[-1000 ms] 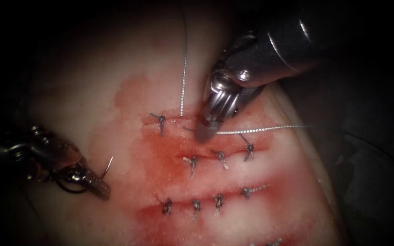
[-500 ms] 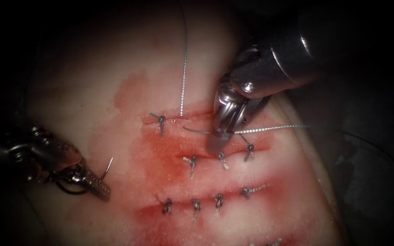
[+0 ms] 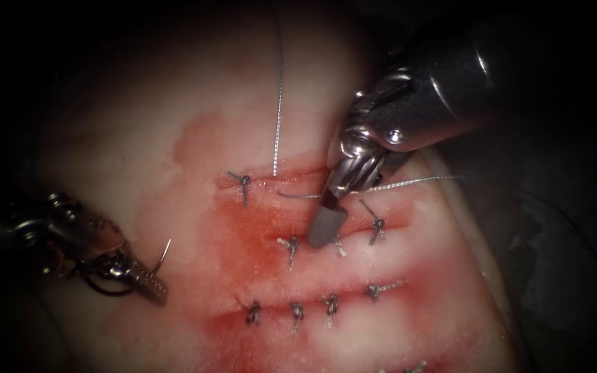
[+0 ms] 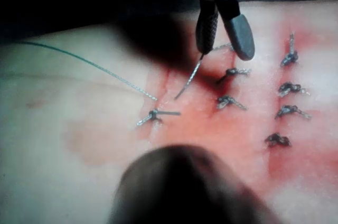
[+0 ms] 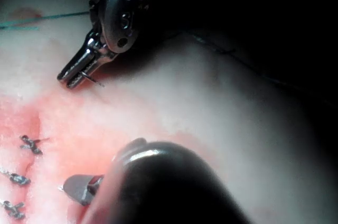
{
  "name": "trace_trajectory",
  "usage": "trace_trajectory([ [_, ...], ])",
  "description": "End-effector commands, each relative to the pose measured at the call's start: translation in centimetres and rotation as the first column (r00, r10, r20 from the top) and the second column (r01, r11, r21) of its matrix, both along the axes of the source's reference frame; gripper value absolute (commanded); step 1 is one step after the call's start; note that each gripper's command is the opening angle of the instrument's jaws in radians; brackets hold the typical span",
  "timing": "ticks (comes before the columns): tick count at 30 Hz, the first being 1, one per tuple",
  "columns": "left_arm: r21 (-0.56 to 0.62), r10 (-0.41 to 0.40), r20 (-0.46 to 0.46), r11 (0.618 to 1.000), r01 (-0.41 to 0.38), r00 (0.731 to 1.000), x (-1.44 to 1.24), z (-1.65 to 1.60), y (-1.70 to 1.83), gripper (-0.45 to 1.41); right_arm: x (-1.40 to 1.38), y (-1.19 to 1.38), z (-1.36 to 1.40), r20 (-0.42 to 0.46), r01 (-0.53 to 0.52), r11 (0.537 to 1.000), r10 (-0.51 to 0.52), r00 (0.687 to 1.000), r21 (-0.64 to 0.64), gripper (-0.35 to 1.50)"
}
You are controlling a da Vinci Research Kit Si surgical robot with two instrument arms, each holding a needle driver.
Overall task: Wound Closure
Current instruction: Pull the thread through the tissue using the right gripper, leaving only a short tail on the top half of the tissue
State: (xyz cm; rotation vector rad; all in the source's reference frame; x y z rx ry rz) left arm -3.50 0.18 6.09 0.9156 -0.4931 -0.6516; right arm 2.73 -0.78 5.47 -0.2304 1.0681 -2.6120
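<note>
Already several knots close the lower cuts; the top cut remains partly open. The left tool, jaws pressed together, grips the needle off the tissue, left of the cuts. The right tool, jaws parted, straddles the thread.

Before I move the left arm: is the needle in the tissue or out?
Out. The needle is clamped in the left tool, curve and point free above the tissue, left of the cuts.
</note>
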Motion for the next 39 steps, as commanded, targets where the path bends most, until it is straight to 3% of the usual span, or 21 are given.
trace_trajectory([
  [1, -0.003, 0.000, 0.002, 1.000, 0.000, 1.000, -0.06, 0.04, 0.06, 0.00, 0.12, -0.01, 0.08, -0.002, -0.002, 1.000, 0.002, 1.000, -0.003, 0.94],
  [9, 0.001, -0.002, -0.001, 1.000, 0.002, 1.000, -0.05, 0.04, 0.06, 0.00, 0.15, 0.04, 0.18, 0.000, -0.005, 1.000, 0.005, 1.000, -0.007, 0.81],
  [12, 0.001, -0.003, -0.001, 1.000, 0.003, 1.000, -0.05, 0.04, 0.06, 0.00, 0.14, 0.03, 0.35, 0.032, 0.016, 1.000, -0.016, 0.999, -0.008, 0.78],
  [13, 0.001, -0.003, -0.001, 1.000, 0.003, 1.000, -0.05, 0.04, 0.06, 0.00, 0.14, 0.06, 0.42, 0.032, 0.016, 1.000, -0.016, 0.999, -0.012, 0.51],
  [14, 0.001, -0.003, -0.002, 1.000, 0.003, 1.000, -0.05, 0.04, 0.05, 0.00, 0.13, 0.08, 0.46, 0.039, 0.021, 1.000, -0.021, 0.999, -0.010, -0.13],
  [15, 0.001, -0.003, -0.002, 1.000, 0.003, 1.000, -0.05, 0.04, 0.05, 0.00, 0.13, 0.09, 0.47, 0.049, 0.028, 1.000, -0.027, 0.998, -0.007, -0.35],
  [27, 0.007, -0.002, -0.005, 1.000, 0.002, 1.000, -0.05, 0.05, 0.04, 0.02, -0.11, 0.10, 0.24, 0.121, 0.004, 1.000, -0.007, 0.993, 0.027, -0.35],
  [33, 0.009, -0.001, -0.004, 1.000, 0.001, 1.000, -0.05, 0.02, 0.05, 0.02, -0.65, 0.06, 0.23, 0.172, -0.030, 0.999, 0.028, 0.985, 0.011, -0.35],
  [34, 0.009, -0.001, -0.004, 1.000, 0.001, 1.000, -0.05, 0.02, 0.05, 0.02, -0.92, 0.02, 0.24, 0.194, -0.056, 0.998, 0.055, 0.980, 0.000, -0.35],
  [38, 0.009, -0.001, -0.004, 1.000, 0.001, 1.000, -0.06, 0.02, 0.05, 0.02, -1.50, -0.17, 0.33, 0.221, -0.103, 0.995, 0.103, 0.970, -0.012, -0.35],
  [39, 0.009, -0.001, -0.004, 1.000, 0.002, 1.000, -0.06, 0.03, 0.05, 0.02, -1.81, -0.32, 0.38, 0.228, -0.141, 0.990, 0.141, 0.963, -0.015, -0.35],
])
